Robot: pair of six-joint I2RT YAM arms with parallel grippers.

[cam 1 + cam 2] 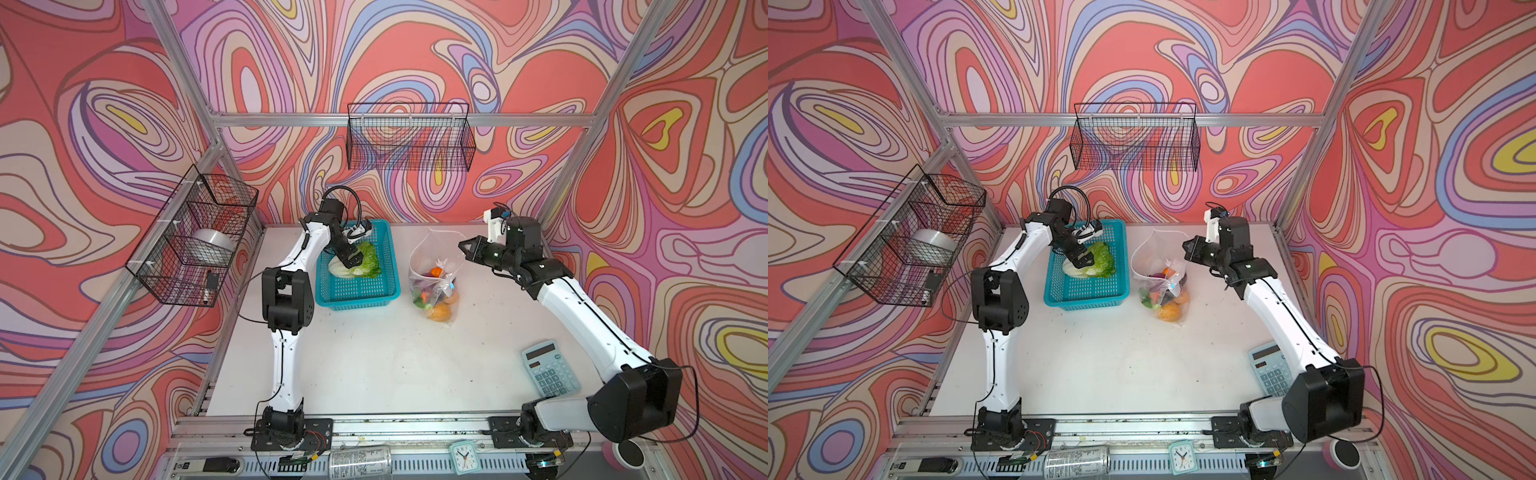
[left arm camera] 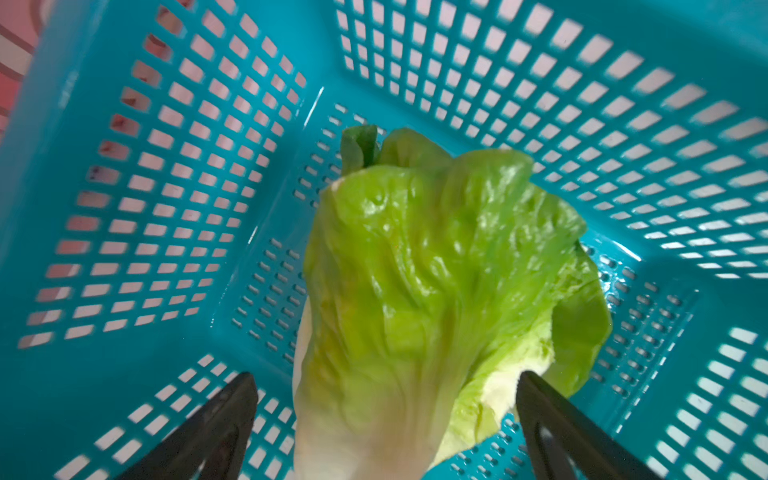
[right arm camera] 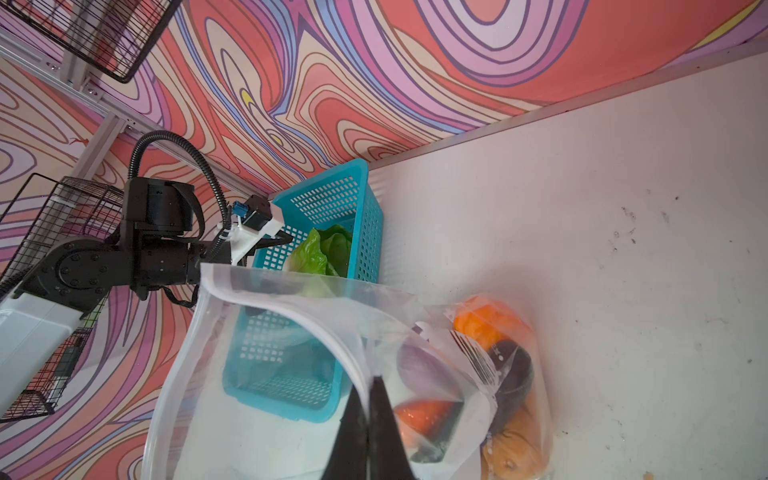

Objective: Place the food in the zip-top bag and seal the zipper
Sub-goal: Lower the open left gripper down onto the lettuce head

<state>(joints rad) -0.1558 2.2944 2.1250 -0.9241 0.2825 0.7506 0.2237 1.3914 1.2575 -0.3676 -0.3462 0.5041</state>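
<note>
1. One cabbage (image 2: pixel 436 270) sat outside the zip-top bag (image 1: pixel 432 266). It lay in the teal basket (image 1: pixel 357 305), upper middle of a top view, just left of the bag. The bag stood on the tabletop (image 1: pixel 374 365) with a pumpkin (image 3: pixel 482 320), an onion (image 3: pixel 424 365) and an eggplant (image 3: pixel 515 374) inside.
2. Judging by its glossy moulded leaves, the cabbage was probably light, slightly yielding and slippery. The pale stem end looked the firmest place to grip, across its narrow width.
3. The left gripper (image 2: pixel 386 376) was spread wide and pitched down into the basket, with a finger on either side of the stem end and nothing clamped.
4. The right gripper (image 3: pixel 376 380) was clenched on the bag's mouth edge at the zipper (image 3: pixel 286 311). Its arm reached in from the right and held the thin, crinkly film up and open.
</note>
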